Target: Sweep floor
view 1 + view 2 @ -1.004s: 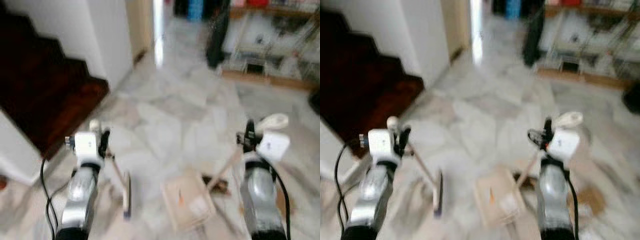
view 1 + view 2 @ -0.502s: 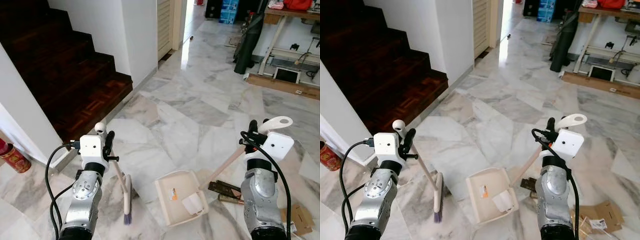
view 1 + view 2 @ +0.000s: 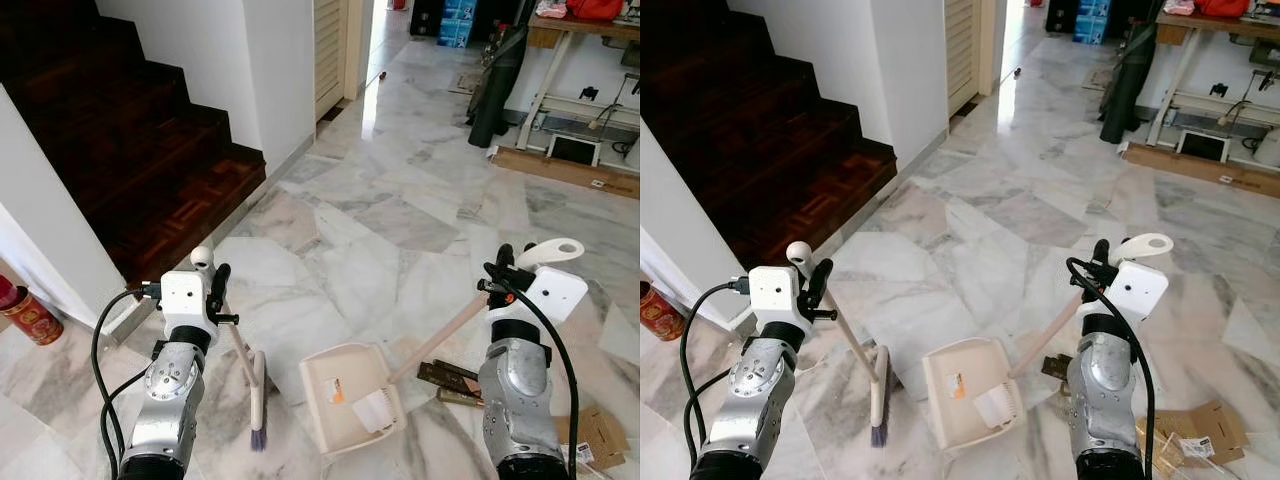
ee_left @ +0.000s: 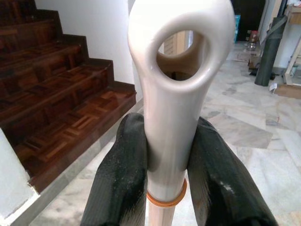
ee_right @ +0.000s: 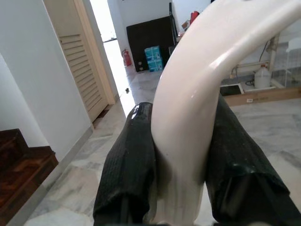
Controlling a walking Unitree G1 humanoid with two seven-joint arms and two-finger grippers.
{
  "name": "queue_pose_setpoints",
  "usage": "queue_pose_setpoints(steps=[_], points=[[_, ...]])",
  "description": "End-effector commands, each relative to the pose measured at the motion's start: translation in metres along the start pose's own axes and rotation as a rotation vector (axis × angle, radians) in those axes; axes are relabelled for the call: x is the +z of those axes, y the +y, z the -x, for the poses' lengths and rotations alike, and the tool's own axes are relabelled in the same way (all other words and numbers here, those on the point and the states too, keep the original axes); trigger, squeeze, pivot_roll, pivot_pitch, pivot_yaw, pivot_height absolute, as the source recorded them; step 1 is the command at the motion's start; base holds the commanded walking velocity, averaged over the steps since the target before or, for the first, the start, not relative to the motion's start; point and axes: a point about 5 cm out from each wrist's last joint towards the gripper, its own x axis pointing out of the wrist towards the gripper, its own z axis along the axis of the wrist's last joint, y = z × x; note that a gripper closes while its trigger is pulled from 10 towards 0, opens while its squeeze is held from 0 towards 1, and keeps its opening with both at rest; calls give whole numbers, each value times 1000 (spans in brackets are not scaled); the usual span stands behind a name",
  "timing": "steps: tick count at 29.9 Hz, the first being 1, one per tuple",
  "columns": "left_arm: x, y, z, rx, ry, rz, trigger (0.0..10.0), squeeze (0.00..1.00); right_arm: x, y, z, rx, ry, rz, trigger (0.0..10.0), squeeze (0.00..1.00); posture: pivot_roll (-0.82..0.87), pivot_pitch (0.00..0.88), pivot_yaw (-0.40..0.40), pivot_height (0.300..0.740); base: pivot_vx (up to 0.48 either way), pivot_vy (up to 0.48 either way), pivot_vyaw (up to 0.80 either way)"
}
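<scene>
My left gripper [image 3: 214,287] is shut on the cream handle of a broom [image 3: 257,396], just below its looped top; the brush head rests on the marble floor in front of me. In the left wrist view both black fingers [image 4: 123,179] clamp the broom handle [image 4: 178,94]. My right gripper [image 3: 503,276] is shut on the long handle of a cream dustpan [image 3: 338,385], which lies flat on the floor just right of the brush. A crumpled white paper [image 3: 372,408] sits in the pan. The right wrist view shows the dustpan handle [image 5: 197,70] squeezed between the fingers [image 5: 129,160].
Dark wooden stairs [image 3: 130,140] and a white wall corner [image 3: 275,70] stand on the left, with a red tin [image 3: 30,322] at the wall's foot. Dark flat scraps [image 3: 450,380] and a piece of cardboard [image 3: 600,436] lie on the right. A black bag [image 3: 500,70] and shelving [image 3: 590,100] stand far right.
The view has gone from blurred and shifting to steady. The dustpan has slid slightly left, closer to the broom head. Both grippers keep their hold.
</scene>
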Motion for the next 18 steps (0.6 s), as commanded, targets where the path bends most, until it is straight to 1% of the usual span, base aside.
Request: queue_pose_setpoints(steps=[1,3,12,18], points=[[12,0,-3,-9,-54,-9,10000,0,4,-1,-1,-9,-19,-13,10000,0,-27,0,44,740,0,0,0],[12,-1,-3,-14,-53,-9,10000,0,4,-1,0,-11,-17,-12,10000,0,-29,0,46,740,0,0,0],[12,-1,-2,-20,-51,-7,10000,0,3,-1,0,-12,-12,-13,10000,0,-28,0,46,740,0,250,0],[13,-3,-2,-31,-58,-18,10000,0,3,0,-1,-8,-7,-14,10000,0,-23,0,43,740,0,0,0]])
